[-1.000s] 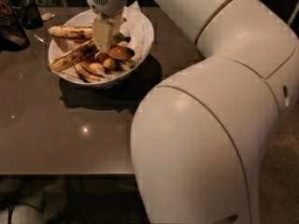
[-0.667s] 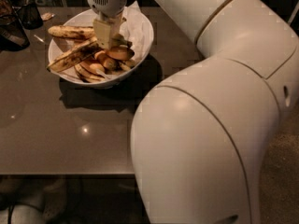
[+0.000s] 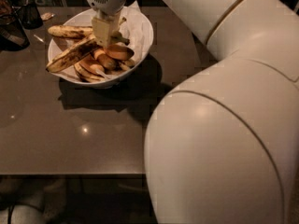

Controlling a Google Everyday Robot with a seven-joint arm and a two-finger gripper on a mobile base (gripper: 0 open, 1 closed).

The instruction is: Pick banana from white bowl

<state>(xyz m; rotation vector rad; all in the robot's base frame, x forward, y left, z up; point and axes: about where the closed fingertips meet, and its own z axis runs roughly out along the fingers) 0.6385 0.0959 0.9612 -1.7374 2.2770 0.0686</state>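
We see a dark, glossy worktop (image 3: pixel 70 143). At its far left corner sit dark objects (image 3: pixel 11 29) and a dark vessel (image 3: pixel 31 14). Further along its far side lie a shorter spotted banana (image 3: pixel 70 31) and small plump orange bananas (image 3: pixel 119 52), with the hand (image 3: pixel 106 31) above them.

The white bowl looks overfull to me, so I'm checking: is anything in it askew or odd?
Yes. The banana, heavily brown-blotched, lies tilted with its outer end up on the left rim of the white bowl, not settled inside. The gripper sits low over the pile, at the banana's inner end.
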